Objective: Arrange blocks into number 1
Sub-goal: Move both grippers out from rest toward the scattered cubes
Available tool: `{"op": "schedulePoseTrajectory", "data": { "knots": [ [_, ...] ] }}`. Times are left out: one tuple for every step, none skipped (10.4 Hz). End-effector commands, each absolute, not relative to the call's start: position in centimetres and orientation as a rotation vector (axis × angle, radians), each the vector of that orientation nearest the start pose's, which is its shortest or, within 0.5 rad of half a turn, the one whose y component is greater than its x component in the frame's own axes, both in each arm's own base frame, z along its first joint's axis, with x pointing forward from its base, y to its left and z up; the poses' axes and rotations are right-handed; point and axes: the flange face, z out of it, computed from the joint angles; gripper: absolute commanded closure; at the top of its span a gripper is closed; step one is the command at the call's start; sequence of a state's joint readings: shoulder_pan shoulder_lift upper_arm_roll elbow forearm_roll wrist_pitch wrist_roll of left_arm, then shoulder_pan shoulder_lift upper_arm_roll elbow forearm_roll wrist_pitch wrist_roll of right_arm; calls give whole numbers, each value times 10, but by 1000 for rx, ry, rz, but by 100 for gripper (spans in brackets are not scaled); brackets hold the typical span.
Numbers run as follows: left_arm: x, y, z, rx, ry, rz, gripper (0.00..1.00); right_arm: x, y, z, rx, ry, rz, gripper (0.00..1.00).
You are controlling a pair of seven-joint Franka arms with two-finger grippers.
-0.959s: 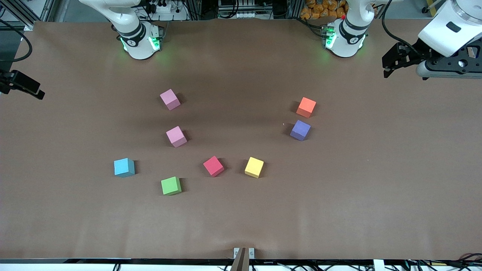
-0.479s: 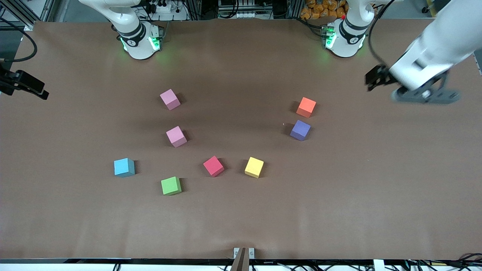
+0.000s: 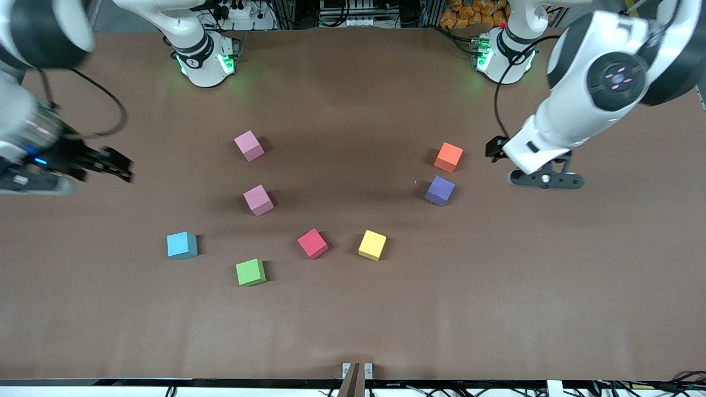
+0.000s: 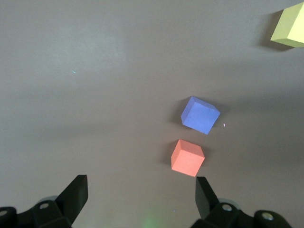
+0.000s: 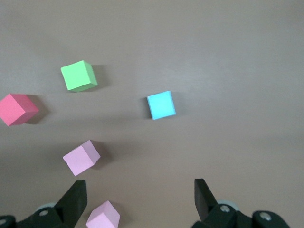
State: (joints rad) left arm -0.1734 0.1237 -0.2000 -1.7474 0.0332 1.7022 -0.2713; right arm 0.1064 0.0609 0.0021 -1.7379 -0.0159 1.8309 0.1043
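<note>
Eight blocks lie apart on the brown table. Orange (image 3: 448, 156) (image 4: 187, 157) and purple (image 3: 440, 191) (image 4: 200, 115) sit toward the left arm's end. Two pink blocks (image 3: 249, 145) (image 3: 258, 199) lie toward the right arm's end, also seen in the right wrist view (image 5: 103, 216) (image 5: 81, 157). Nearer the camera are light blue (image 3: 182, 245) (image 5: 161, 105), green (image 3: 251, 272) (image 5: 79, 75), red (image 3: 313, 243) (image 5: 18, 109) and yellow (image 3: 372, 245) (image 4: 289, 28). My left gripper (image 3: 495, 149) (image 4: 141, 197) hangs open beside the orange block, holding nothing. My right gripper (image 3: 122, 166) (image 5: 140, 197) hangs open and holds nothing, over bare table at the right arm's end.
The table (image 3: 496, 286) is covered in brown paper. Both arm bases (image 3: 204, 58) (image 3: 504, 55) stand along its farthest edge. A small metal bracket (image 3: 357, 370) sits at the edge nearest the camera.
Both arms have swung in over the table. The left gripper came from the table's end to beside the orange block. The right gripper moved inward toward the pink blocks. No block moved.
</note>
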Motion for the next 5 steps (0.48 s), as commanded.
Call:
{"op": "schedulePoseTrajectory", "data": {
  "knots": [
    [528,-217,450,-3086,143,226,0,570,113,467,-3155,-231,5,0],
    [526,-217,431,-3095,149,195,0,571,133,434,-3148,-355,92,0],
    [516,-230,404,-3101,191,174,0,568,161,406,-3121,-490,168,0],
    [503,-234,380,-3086,230,175,0,564,184,385,-3067,-519,223,0],
    [489,-242,361,-3087,268,162,0,561,202,371,-3029,-538,241,0]
  ]
}}
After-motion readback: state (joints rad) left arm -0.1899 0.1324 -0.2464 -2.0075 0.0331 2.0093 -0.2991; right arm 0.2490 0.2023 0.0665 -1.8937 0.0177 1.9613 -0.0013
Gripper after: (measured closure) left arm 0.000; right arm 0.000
